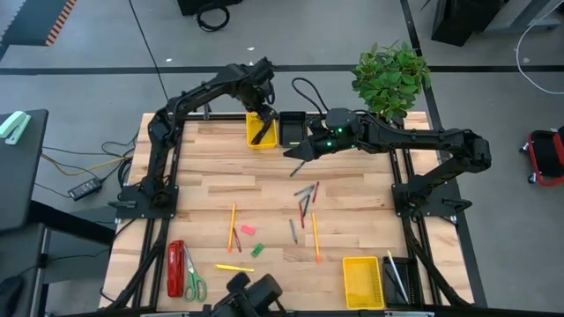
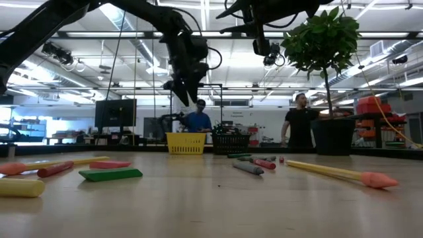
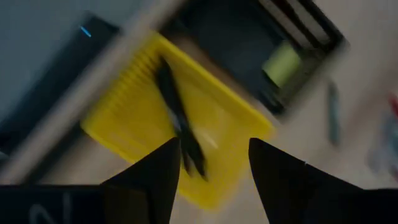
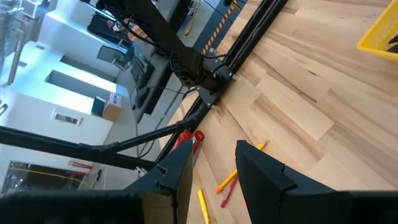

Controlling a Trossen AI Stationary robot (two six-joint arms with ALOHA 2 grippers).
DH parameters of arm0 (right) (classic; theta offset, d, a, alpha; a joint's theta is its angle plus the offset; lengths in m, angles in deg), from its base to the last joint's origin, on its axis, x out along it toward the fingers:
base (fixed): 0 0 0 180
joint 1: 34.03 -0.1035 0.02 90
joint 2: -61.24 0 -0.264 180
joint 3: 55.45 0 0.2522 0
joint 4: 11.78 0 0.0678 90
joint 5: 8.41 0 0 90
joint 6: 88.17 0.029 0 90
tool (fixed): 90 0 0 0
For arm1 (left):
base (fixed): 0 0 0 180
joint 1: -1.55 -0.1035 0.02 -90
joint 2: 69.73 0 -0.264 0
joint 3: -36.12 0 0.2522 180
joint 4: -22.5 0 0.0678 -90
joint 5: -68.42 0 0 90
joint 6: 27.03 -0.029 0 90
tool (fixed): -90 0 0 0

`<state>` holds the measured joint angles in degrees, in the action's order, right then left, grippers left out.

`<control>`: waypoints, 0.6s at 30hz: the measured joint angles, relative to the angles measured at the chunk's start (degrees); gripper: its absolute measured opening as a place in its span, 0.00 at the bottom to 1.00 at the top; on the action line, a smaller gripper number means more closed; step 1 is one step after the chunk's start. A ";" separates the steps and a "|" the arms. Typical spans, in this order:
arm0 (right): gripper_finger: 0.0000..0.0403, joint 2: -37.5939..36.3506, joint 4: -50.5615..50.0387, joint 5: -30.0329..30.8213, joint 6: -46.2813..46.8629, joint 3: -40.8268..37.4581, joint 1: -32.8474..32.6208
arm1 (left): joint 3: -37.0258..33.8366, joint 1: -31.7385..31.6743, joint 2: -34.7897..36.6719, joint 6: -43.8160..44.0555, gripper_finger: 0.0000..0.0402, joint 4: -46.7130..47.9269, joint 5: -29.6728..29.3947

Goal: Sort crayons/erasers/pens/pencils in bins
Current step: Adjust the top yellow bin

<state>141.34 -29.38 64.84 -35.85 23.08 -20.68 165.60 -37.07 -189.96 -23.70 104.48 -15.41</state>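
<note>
On the left of the bench, near its front edge, lie the red stapler and the green-handled scissors, with a yellow pencil just beside them and an orange pencil a little farther in; a pink eraser and a green eraser sit near these. At the far edge, the left gripper hangs over a yellow bin, its fingers partly open and holding nothing; a black pen lies inside that bin below them (slanted across its floor). Touching that bin on its right stands a black bin. The right gripper hovers over a dark green crayon just in front of the black bin, its fingers parted with nothing between them. Toward the middle, a loose cluster of crayons and an orange pencil lie well apart from both grippers, with open wood all around. At the front right corner sit a second yellow bin and, touching it, another black bin that holds pencils. The wide strip between the far bins and the central cluster is bare except for the dark green crayon.
</note>
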 joint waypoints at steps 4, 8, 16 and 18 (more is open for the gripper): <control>0.32 0.00 -0.02 0.00 -0.39 0.00 0.01 | 0.41 2.57 0.02 -2.70 0.47 10.70 9.63; 0.32 0.00 -0.13 0.00 -0.44 0.02 0.01 | -1.82 6.24 0.04 -7.15 0.44 15.83 11.63; 0.32 0.00 -0.39 0.02 0.13 0.02 0.01 | -10.88 8.27 0.02 -7.08 0.40 10.94 10.65; 0.32 0.00 -0.39 0.02 0.17 0.02 0.01 | -13.17 7.86 0.02 -6.36 0.39 9.21 8.55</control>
<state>141.34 -29.77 64.86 -35.68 23.10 -20.67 152.43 -29.21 -189.94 -30.06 113.68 -6.86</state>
